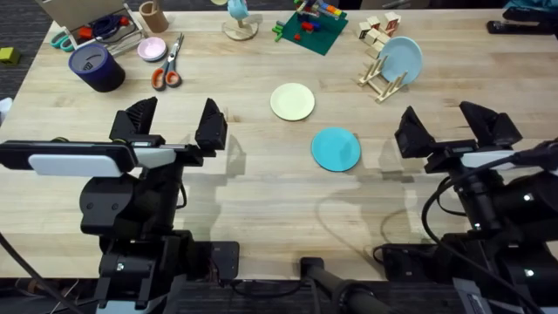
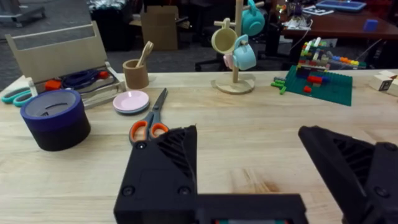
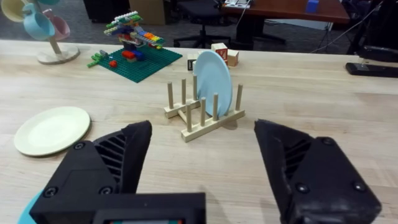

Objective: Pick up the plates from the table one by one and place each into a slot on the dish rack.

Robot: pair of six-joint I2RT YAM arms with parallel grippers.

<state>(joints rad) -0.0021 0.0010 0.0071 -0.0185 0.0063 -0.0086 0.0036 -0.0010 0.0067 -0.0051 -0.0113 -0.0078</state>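
My light wooden table [image 1: 261,187] carries clutter along its far edge. The cream plate [image 1: 292,101] and cyan plate [image 1: 336,149] lie flat mid-table, apart, near the dish rack [image 3: 205,115]. They look thin, stiff, probably slippery; I'd pinch a rim. Left gripper [image 1: 170,129] and right gripper [image 1: 458,131] hover low, jaws spread, empty.

overhead looks down past both arm bases, wrist views low, forward, sharing the table [image 1: 261,192]
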